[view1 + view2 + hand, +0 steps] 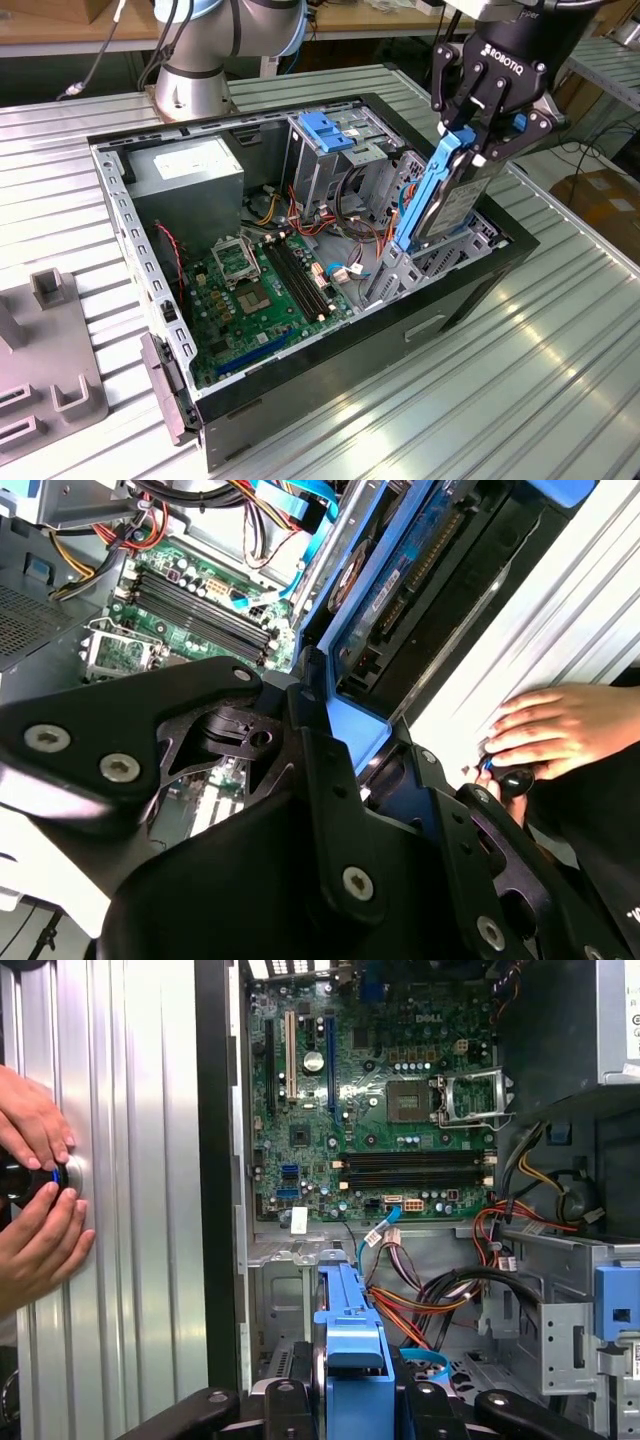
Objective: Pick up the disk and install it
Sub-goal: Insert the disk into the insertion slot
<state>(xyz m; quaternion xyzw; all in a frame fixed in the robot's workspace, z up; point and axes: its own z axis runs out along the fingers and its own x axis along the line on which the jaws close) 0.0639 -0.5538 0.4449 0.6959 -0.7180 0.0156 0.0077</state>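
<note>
The hand [478, 148] pinches the disk [447, 205] — tilted, lower end inside the open computer case [330, 385].

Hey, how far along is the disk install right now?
Pickup looks done: the gripper is shut on the disk, which is clear of the table. In hand: the disk stands on edge, tilted, its lower end dipping inside the case at the exterior view's right. Left: seating it. Most of the disk rises above the case rim, so it is not yet installed.
</note>
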